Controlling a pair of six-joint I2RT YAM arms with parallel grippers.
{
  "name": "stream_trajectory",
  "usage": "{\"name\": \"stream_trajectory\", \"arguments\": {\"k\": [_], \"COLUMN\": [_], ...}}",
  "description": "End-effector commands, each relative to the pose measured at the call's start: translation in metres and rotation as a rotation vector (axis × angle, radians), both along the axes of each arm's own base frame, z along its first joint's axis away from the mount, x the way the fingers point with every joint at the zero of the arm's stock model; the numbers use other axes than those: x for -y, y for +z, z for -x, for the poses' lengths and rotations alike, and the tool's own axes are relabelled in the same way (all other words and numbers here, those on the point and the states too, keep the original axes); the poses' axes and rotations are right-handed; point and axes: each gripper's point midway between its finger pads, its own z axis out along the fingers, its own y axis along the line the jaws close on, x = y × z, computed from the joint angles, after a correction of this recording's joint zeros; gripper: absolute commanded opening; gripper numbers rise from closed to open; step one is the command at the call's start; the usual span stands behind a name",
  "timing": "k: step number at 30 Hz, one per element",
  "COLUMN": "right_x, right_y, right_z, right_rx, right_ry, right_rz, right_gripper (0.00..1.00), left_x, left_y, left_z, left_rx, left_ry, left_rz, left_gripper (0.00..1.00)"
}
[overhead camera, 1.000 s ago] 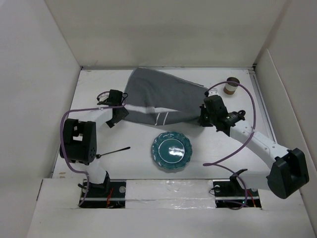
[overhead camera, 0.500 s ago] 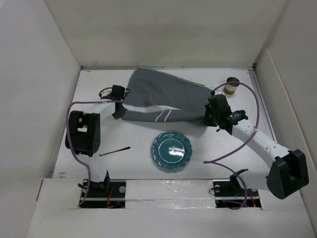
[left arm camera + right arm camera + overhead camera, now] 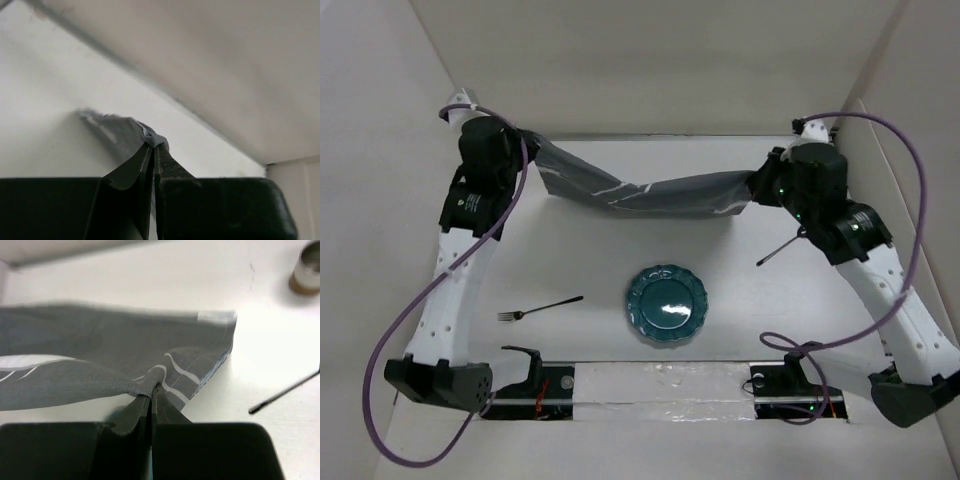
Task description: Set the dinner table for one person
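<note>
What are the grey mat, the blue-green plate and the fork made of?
Mat: cloth, matte; it hangs in soft folds with pale stripes. Plate: likely glazed ceramic, perhaps glass; glossy, with glare at its centre. Fork: thin and dark, probably metal, too small to be sure.

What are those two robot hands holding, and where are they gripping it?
Both hold the grey cloth mat: left hand pinches one end, right hand the other.
</note>
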Motion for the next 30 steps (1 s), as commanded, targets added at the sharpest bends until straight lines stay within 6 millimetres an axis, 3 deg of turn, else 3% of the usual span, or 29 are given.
{"name": "stream_trajectory", "arguments": {"k": [1, 2, 3, 5, 6, 8, 10, 11, 12, 13, 14, 15, 16, 17, 18, 19, 22, 25, 26, 27, 28, 29, 30], "right_x": [0.012, 0.013, 0.011, 0.013, 0.012, 0.007, 0.013, 0.01, 0.015, 0.018, 0.016, 0.019, 0.025, 0.023, 0.028, 0.036, 0.049, 0.054, 0.053, 0.052, 0.053, 0.053, 0.051], "right_y": [0.061, 0.081, 0.091, 0.091, 0.101, 0.089, 0.103, 0.087, 0.111, 0.115, 0.093, 0.092, 0.133, 0.139, 0.129, 0.161, 0.193, 0.189, 0.164, 0.15, 0.148, 0.133, 0.082], "right_z": [0.016, 0.017, 0.015, -0.005, -0.013, -0.045, -0.073, -0.099, -0.113, -0.126, -0.156, -0.165, -0.168, -0.174, -0.188, -0.185, -0.179, -0.175, -0.178, -0.179, -0.168, -0.167, -0.171], "right_rx": [0.135, 0.18, 0.208, 0.212, 0.235, 0.212, 0.264, 0.232, 0.283, 0.282, 0.226, 0.208, 0.292, 0.297, 0.267, 0.341, 0.427, 0.417, 0.355, 0.327, 0.324, 0.298, 0.206], "right_ry": [-0.013, -0.011, -0.002, -0.013, -0.01, -0.016, -0.03, -0.031, -0.031, -0.04, -0.049, -0.058, -0.073, -0.07, -0.082, -0.097, -0.079, -0.061, -0.056, -0.047, -0.045, -0.044, -0.036], "right_rz": [-0.022, -0.035, -0.04, -0.006, -0.009, 0.005, -0.01, 0.0, -0.022, -0.023, -0.008, -0.001, -0.021, -0.024, -0.016, -0.031, -0.089, -0.086, -0.076, -0.066, -0.058, -0.055, -0.049], "right_gripper": [0.0, 0.0, 0.0, 0.0, 0.0, 0.0, 0.0, 0.0, 0.0, 0.0, 0.0, 0.0, 0.0, 0.0, 0.0, 0.0, 0.0, 0.0, 0.0, 0.0, 0.0, 0.0, 0.0], "left_x": [-0.004, -0.003, -0.002, 0.0, 0.002, 0.011, 0.004, 0.009, 0.007, 0.002, 0.001, 0.001, -0.002, -0.003, -0.001, 0.0, -0.001, -0.007, -0.007, -0.007, -0.005, -0.004, -0.003], "left_y": [0.036, 0.052, 0.053, 0.065, 0.058, 0.066, 0.059, 0.083, 0.064, 0.07, 0.105, 0.086, 0.097, 0.101, 0.111, 0.115, 0.13, 0.129, 0.106, 0.113, 0.075, 0.06, 0.064], "left_z": [0.013, 0.013, 0.008, 0.001, -0.013, -0.026, -0.054, -0.06, -0.083, -0.092, -0.095, -0.113, -0.117, -0.118, -0.116, -0.114, -0.102, -0.095, -0.099, -0.089, -0.092, -0.09, -0.081], "left_rx": [0.063, 0.097, 0.091, 0.112, 0.095, 0.114, 0.101, 0.148, 0.091, 0.096, 0.163, 0.109, 0.137, 0.153, 0.187, 0.199, 0.237, 0.239, 0.192, 0.222, 0.149, 0.128, 0.161], "left_ry": [-0.018, -0.027, -0.03, -0.035, -0.046, -0.108, -0.104, -0.154, -0.149, -0.137, -0.135, -0.127, -0.119, -0.13, -0.14, -0.147, -0.145, -0.138, -0.138, -0.141, -0.144, -0.146, -0.156], "left_rz": [-0.023, -0.029, -0.032, -0.031, -0.011, 0.033, 0.066, 0.088, 0.097, 0.099, 0.099, 0.101, 0.12, 0.141, 0.155, 0.164, 0.151, 0.143, 0.145, 0.142, 0.149, 0.153, 0.157], "left_gripper": [0.0, 0.0, 0.0, 0.0, 0.0, 0.0, 0.0, 0.0, 0.0, 0.0, 0.0, 0.0, 0.0, 0.0, 0.0, 0.0, 0.0, 0.0, 0.0, 0.0, 0.0, 0.0, 0.0]}}
